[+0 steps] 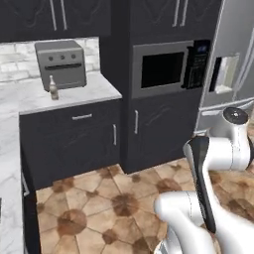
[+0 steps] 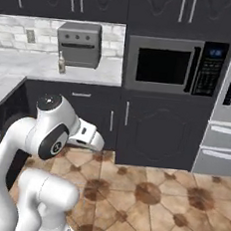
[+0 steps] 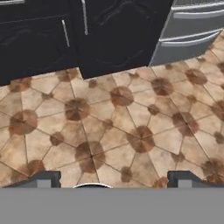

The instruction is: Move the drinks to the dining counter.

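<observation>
You can see one drink, the cream-beige bottle (image 1: pixel 53 88), upright on the marble surface (image 1: pixel 94 89) just in front of the grey toaster oven (image 1: pixel 61 64), near its left corner. Your end effector (image 3: pixel 111 179) hangs over the tiled floor (image 3: pixel 113 127), fingertips (image 3: pixel 43 179) wide apart, holding nothing.

One bottle (image 1: pixel 53 88) stands just beside the one grey toaster oven (image 1: pixel 61 64), at its front left corner. One microwave (image 1: pixel 170 68) sits right of the oven, one refrigerator (image 1: pixel 233 64) beyond that.
</observation>
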